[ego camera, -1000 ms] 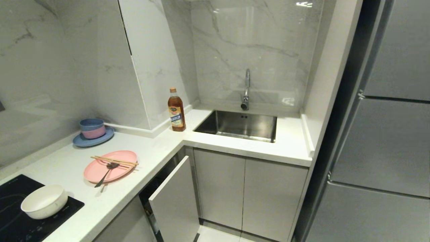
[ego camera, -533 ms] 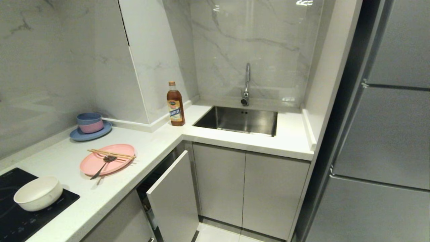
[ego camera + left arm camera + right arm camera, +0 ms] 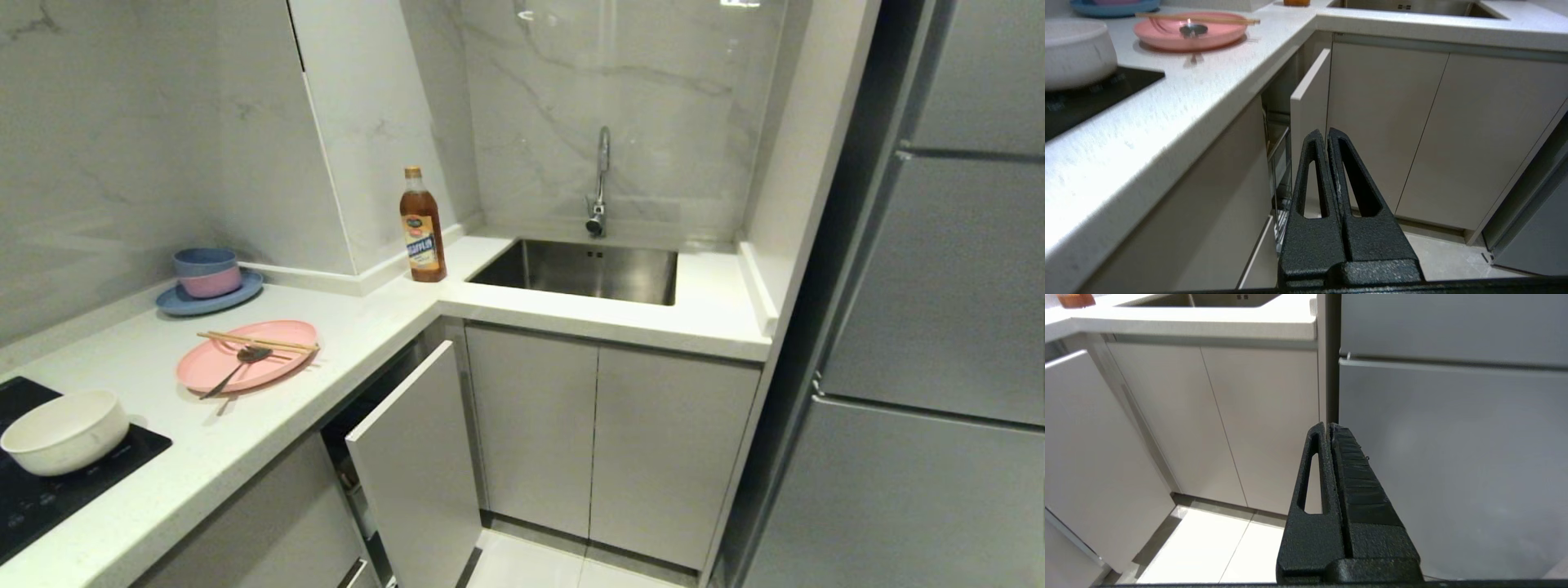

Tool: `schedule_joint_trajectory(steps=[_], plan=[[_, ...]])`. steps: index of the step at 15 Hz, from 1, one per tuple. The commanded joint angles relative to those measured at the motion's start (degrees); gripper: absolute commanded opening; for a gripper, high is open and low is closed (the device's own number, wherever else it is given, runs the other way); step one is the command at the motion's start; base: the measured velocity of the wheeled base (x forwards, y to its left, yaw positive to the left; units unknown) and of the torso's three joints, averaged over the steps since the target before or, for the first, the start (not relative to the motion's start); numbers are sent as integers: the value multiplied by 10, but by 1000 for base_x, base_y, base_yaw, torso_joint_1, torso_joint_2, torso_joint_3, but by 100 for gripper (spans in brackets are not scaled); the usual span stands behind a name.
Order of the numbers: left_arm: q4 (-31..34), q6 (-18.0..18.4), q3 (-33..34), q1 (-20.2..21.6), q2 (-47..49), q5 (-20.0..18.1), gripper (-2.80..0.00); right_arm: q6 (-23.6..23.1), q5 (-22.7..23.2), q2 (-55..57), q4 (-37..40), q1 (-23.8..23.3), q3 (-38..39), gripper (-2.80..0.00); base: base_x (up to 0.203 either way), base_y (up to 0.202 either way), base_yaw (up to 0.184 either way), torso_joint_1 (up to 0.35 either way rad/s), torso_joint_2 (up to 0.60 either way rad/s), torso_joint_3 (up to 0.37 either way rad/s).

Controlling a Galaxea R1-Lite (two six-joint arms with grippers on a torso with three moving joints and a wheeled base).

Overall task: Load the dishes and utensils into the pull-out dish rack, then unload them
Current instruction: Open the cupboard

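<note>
Below counter height, the left gripper (image 3: 1327, 132) is held with jaws pressed together, empty, facing the partly drawn pull-out dish rack (image 3: 1308, 118). Likewise closed, the right gripper (image 3: 1329, 426) is pointed toward the fridge (image 3: 1453, 457). Chopsticks (image 3: 257, 342) and spoon (image 3: 237, 367) are laid on the pink plate (image 3: 245, 367); the white bowl (image 3: 61, 430) is set on the cooktop (image 3: 49, 498).

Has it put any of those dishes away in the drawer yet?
Not yet. The pull-out dish rack stands slightly ajar. The pink plate, with chopsticks and spoon on it, and the white bowl sit on the counter. Both hands, left hand and right hand, are shut and empty. All loading and unloading remains.
</note>
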Motion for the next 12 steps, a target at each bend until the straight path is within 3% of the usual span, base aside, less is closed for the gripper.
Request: schedule_joint_trajectory(steps=[1,12], plan=[[0,0,0,0,0,1,-280,0,0,0,0,0,1,-280,0,0,0,-232,554,316],[0,0,0,0,0,1,-280,0,0,0,0,0,1,-280,0,0,0,-192,467,281]])
